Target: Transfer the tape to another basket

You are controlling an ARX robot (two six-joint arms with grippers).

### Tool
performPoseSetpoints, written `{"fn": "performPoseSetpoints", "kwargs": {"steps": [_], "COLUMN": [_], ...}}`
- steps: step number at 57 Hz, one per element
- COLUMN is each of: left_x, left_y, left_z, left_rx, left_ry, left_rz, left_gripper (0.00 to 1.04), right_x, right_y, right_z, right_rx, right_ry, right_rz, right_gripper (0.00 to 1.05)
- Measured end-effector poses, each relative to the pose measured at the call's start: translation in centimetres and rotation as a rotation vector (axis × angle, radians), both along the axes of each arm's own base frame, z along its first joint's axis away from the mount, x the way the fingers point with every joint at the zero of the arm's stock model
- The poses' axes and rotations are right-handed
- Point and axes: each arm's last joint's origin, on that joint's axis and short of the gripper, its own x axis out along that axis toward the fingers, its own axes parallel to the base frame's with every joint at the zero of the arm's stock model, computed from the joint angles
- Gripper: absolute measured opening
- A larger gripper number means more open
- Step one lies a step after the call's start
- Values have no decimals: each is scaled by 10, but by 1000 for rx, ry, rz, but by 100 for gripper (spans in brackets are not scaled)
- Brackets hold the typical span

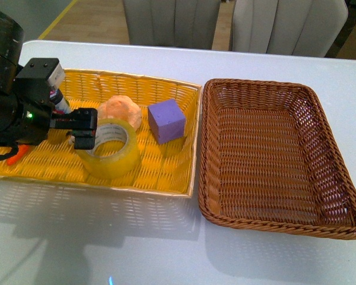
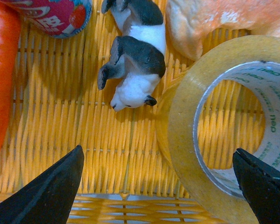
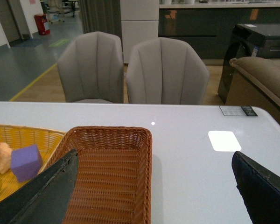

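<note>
Low over the tape [image 2: 186, 140], left gripper [image 2: 157, 156], jaws wide apart

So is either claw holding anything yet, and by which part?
Nothing is held. Left claw open, straddling one wall of the tape; right claw open, empty.

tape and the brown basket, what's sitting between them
In the front view, only bare yellow weave and the yellow tray's right wall separate the tape from the brown basket. The purple cube sits just behind that line.
</note>
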Motion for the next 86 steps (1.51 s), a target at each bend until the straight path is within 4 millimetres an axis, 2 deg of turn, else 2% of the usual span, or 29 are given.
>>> {"fn": "performPoseSetpoints", "kwargs": {"steps": [24,51,54,57,67,75,79,86], "left_x": [16,17,16,15,10,12,15,22], "left_y": [-5,-14,-14,-14,-14,-26,-37,-74], "left_z": [-21,-20,-18,-15,8,52,67,86], "left_rx": [1,20,23,26,1,-41,-61,-91], "left_ry": [50,57,56,51,-10,-122,-152,-178], "left_rz": [40,47,52,54,46,12,-10,-77], "left_gripper": [96,21,16,16,16,16,16,16], "right_x": [0,0,0,0,0,0,0,0], "right_y": [0,0,0,0,0,0,0,0], "right_z": [0,0,0,0,0,0,0,0], "right_rx": [0,0,0,0,0,0,0,0], "right_ry": [0,0,0,0,0,0,0,0], "right_rz": [0,0,0,0,0,0,0,0], "right_gripper": [96,96,96,96,96,96,96,96]}}
